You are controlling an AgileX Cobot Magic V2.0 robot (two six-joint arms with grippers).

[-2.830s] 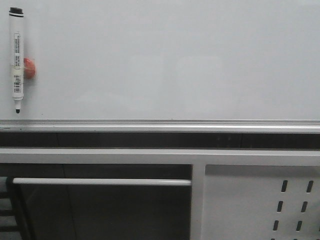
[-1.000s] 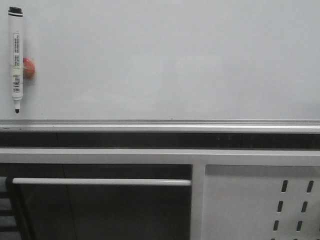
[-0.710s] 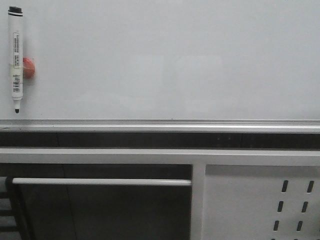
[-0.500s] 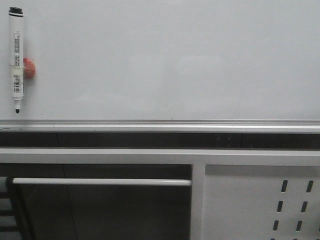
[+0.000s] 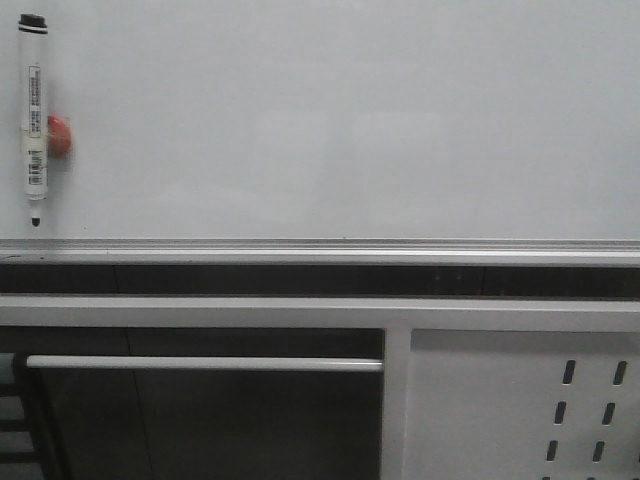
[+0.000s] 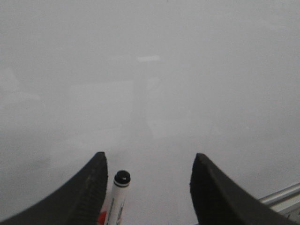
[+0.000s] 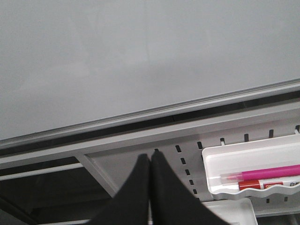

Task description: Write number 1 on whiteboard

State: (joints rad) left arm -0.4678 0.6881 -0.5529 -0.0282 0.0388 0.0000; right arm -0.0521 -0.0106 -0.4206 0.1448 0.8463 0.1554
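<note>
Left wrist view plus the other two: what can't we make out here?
- Marker: left wrist view's edge cuts off its lower end; the label print is too small in the front view.
- Red piece: half hidden behind the marker, identity unclear.
- Left gripper, right gripper: only fingertips show, arms out of frame.
- Tray pens: cut off by the right wrist view's edge.

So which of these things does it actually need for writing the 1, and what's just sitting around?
Needed:
- whiteboard, blank
- black-capped marker, hanging on the board by a red magnet
- left gripper, open, not yet at the marker

Just lying about:
- white tray with a pink pen and a red marker
- slotted grey panel
</note>
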